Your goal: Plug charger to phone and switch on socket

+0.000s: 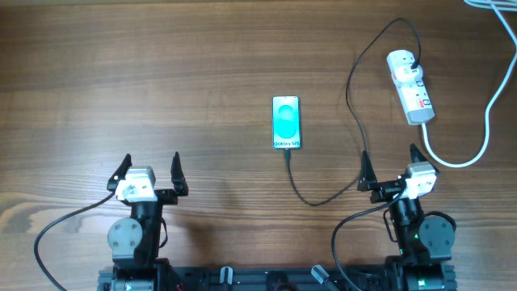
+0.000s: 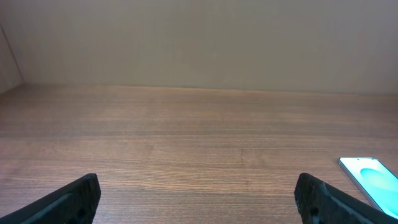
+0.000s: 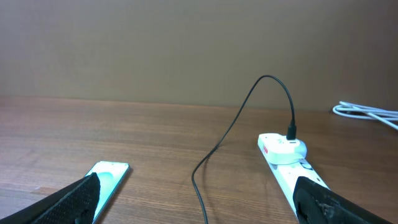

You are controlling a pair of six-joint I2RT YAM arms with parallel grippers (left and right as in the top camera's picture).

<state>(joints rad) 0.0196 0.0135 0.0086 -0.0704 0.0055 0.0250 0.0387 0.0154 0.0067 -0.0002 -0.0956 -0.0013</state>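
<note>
The phone [image 1: 286,122] lies flat mid-table with its turquoise screen lit; it also shows at the right edge of the left wrist view [image 2: 373,177] and at lower left of the right wrist view [image 3: 107,179]. The charger [image 1: 352,97] is a thin black cable that loops from a white adapter [image 1: 401,61] on the socket [image 1: 414,97] round to the phone's bottom edge. I cannot tell whether its tip is inserted. The socket [image 3: 292,174] lies at right. My left gripper [image 1: 151,162] is open over bare wood, left of the phone. My right gripper [image 1: 389,155] is open, with the cable [image 3: 217,146] ahead of it.
A thick white cord [image 1: 485,121] curves from the socket's near end up to the table's far right corner, and shows in the right wrist view [image 3: 367,112]. A plain wall stands behind the table's far edge [image 2: 199,88].
</note>
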